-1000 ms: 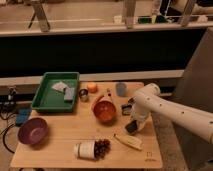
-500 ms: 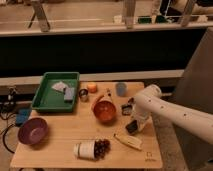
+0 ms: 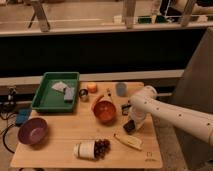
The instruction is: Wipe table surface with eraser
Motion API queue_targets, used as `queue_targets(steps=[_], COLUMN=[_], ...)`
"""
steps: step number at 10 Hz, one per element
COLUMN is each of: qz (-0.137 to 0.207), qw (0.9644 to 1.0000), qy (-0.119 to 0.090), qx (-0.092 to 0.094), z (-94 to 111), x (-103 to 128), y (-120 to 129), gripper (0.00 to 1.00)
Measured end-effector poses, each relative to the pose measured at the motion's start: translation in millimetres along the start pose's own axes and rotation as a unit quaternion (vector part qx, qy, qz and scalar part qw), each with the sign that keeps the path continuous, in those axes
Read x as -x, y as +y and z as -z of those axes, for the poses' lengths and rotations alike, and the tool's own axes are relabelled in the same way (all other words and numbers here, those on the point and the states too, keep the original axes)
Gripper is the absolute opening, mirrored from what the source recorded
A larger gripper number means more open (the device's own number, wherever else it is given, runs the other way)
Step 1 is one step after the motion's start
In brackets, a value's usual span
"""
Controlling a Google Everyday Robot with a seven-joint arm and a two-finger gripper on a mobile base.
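One view only. The camera is looking steeply down from above the near long edge of the desk [image 3: 57, 150], facing across it toward the dark wall and railing behind. It is sitting at mid distance and taking in the whole desk, with floor showing on both sides. The arm is showing at the right, and the tool [image 3: 131, 125] is sitting right of centre over the desk.

The pale rectangular tabletop [image 3: 60, 155] is matt wood with plank grain. The white arm [image 3: 175, 116] has a smooth, plastic-looking shell. Its gripper [image 3: 129, 126], down at the table's right side, is closed, empty, beside the small matt black eraser block [image 3: 128, 129]. The green rectangular tray [image 3: 37, 102] and the orange-red round bowl [image 3: 105, 116] look like smooth plastic.
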Motion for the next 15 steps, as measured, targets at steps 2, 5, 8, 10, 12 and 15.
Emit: queue_targets(steps=[2,5,8,10,12,15], qz=[0.01,0.04,0.072,0.078,0.074,0.051], qw=[0.9999,0.9991,0.997,0.9963,0.9962,0.9976], qy=[0.0,-0.007,-0.026,-0.031,-0.037,-0.034], qx=[0.006,0.012,0.013,0.017,0.026,0.034], z=[-5.0,-11.4,-8.8,-6.6,-4.4,-8.2], x=[5.1,20.9,41.3,44.9,40.6,22.5], y=[-9.5,-27.9,-27.1,-17.3,10.8,33.3], gripper=[0.0,0.0,0.0,0.0,0.0,0.0])
